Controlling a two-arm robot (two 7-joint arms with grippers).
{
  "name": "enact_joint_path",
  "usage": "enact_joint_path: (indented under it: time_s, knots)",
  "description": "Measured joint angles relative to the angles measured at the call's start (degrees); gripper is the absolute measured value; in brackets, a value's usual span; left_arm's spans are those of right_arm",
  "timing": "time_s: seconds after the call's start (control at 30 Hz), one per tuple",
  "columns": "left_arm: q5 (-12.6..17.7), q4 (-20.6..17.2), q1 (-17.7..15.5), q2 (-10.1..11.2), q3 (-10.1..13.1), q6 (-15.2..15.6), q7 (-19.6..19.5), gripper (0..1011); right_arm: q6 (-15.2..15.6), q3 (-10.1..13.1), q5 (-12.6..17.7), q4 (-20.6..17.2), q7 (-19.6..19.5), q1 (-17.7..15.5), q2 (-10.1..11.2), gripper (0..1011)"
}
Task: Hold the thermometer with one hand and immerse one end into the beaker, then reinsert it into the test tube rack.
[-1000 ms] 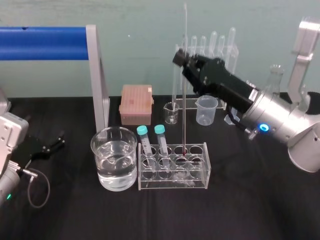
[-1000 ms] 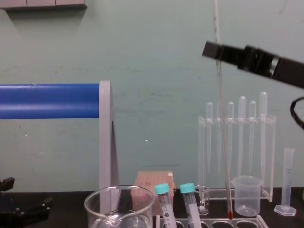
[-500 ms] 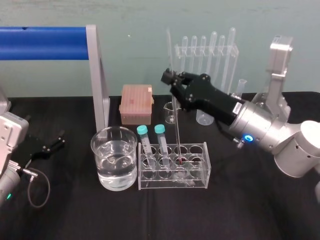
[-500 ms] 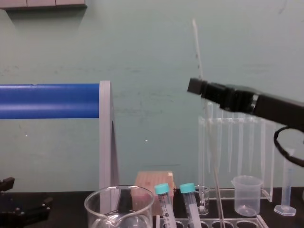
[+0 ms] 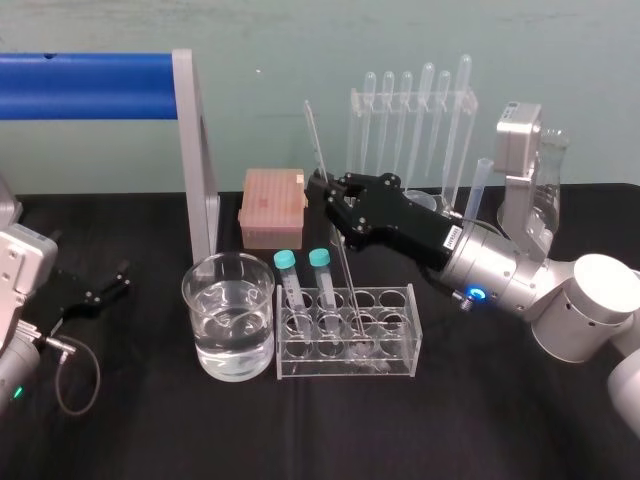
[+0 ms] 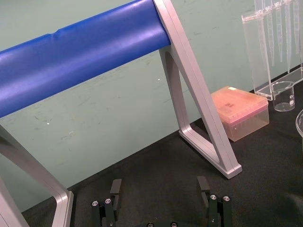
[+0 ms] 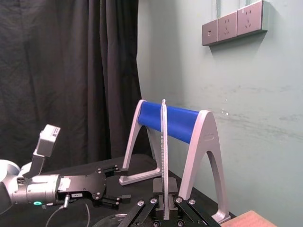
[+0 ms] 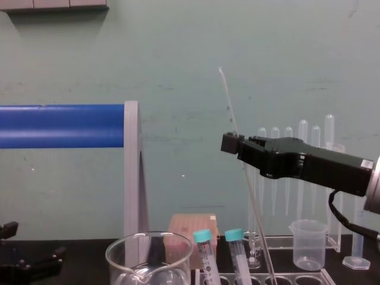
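Note:
My right gripper (image 5: 327, 192) is shut on the thermometer (image 5: 313, 140), a long thin glass rod, about halfway up its length. The rod tilts, its top leaning left, and its lower end stands in a hole of the test tube rack (image 5: 347, 340). In the chest view the right gripper (image 8: 229, 142) holds the thermometer (image 8: 227, 98) above the rack (image 8: 279, 278). The right wrist view has the rod (image 7: 164, 142) rising from between the fingers. The beaker (image 5: 228, 268), part full of clear liquid, stands just left of the rack. My left gripper (image 6: 159, 189) rests open at the far left.
Two teal-capped tubes (image 5: 290, 275) lean in the rack's left holes. Behind stand a pink tip box (image 5: 272, 207), a pipette stand (image 5: 412, 110), a small plastic beaker (image 8: 309, 243) and a measuring cylinder (image 8: 358, 225). A blue roller on a grey frame (image 5: 90, 85) spans the back left.
My right gripper has come down and to the left with the thermometer. The rod's lower end has sunk into the rack and the rod now tilts. The left arm has not moved.

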Motion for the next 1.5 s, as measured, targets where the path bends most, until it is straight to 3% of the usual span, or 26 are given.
enact_joint_path:
  time_s: [0.5,1.07,1.27,1.5]
  knots:
    - [0.00,0.00,0.00,0.00,0.00,0.00,0.00,1008,0.71,-0.72,-2.00,3.28,0.87,0.86,-1.32,56]
    - [0.00,0.00,0.00,0.00,0.00,0.00,0.00,1008,0.75,-0.76,-2.19,3.33,0.93,0.93,-1.32,68]
    - [0.00,0.00,0.00,0.00,0.00,0.00,0.00,1008,0.76,-0.73,-2.11,3.27,0.91,0.90,-1.29,209]
    - [0.00,0.00,0.00,0.00,0.00,0.00,0.00,1008,0.76,-0.69,-2.06,3.22,0.89,0.86,-1.25,459]
